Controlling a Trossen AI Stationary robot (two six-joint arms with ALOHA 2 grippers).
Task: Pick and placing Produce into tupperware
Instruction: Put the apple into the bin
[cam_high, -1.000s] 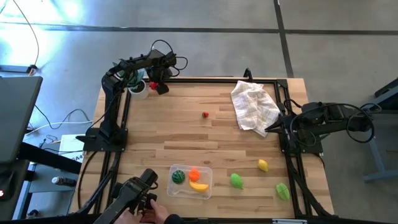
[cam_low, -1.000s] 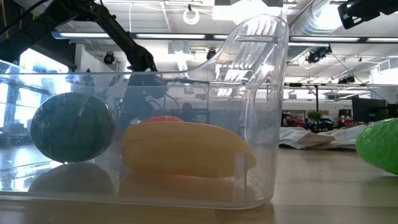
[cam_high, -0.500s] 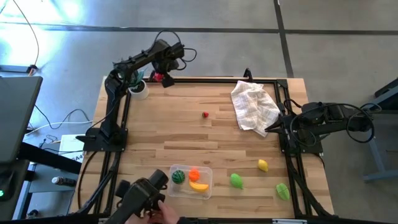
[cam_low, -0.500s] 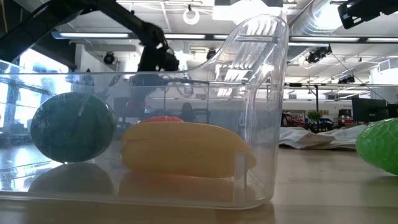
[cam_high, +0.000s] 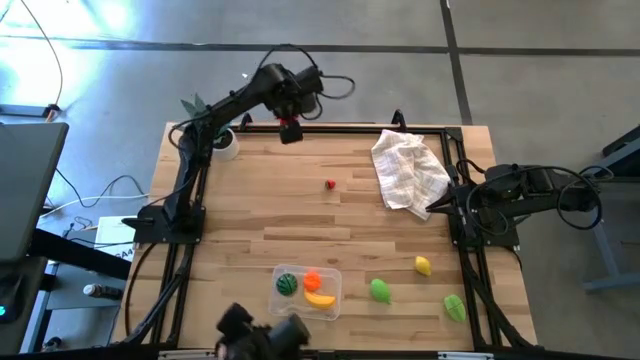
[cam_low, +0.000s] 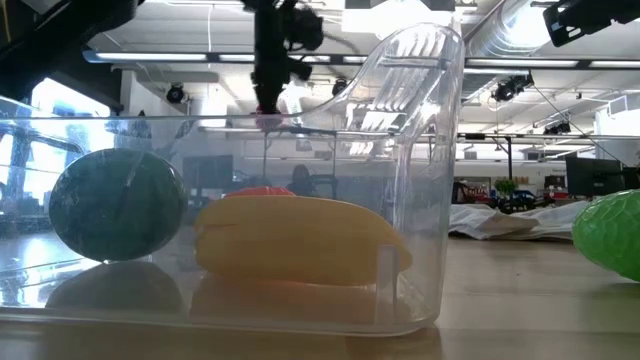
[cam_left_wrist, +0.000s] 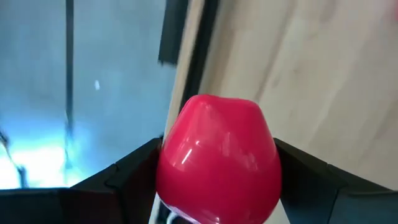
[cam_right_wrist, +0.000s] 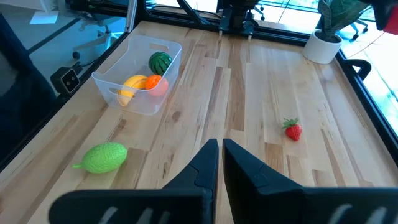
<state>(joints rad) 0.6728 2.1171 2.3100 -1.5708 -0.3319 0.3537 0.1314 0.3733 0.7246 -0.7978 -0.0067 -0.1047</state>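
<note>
Left gripper: the left gripper (cam_high: 290, 129) hangs above the far edge of the table, fingers clamped on a glossy red plastic toy fruit (cam_left_wrist: 216, 158), rounded and lobed, wedged between both pads.
Right gripper: the right gripper (cam_right_wrist: 220, 157) is parked high at the right side of the table, fingers pressed together, nothing in them.
Container: the clear plastic rectangular tupperware (cam_high: 306, 291) sits at the near edge, well apart from the carried fruit; a dark green round melon toy (cam_high: 287, 284), an orange fruit (cam_high: 313, 281) and a yellow banana (cam_high: 319, 298) already lie in it.
Loose produce: a small red strawberry (cam_high: 331, 184) at mid-table; a yellow lemon (cam_high: 423, 265) and two green pieces (cam_high: 380, 290) (cam_high: 454, 306) near the right front corner.
Other: a white checked cloth (cam_high: 408, 170) lies crumpled at the far right.
Step in hand, as I read it: ferrying the red fruit to the container.
Doing it well: keep the squeeze steady, stay high over the strawberry, centre above the open gap beside the banana, lower inside the rim before letting go so it cannot bounce out.
</note>
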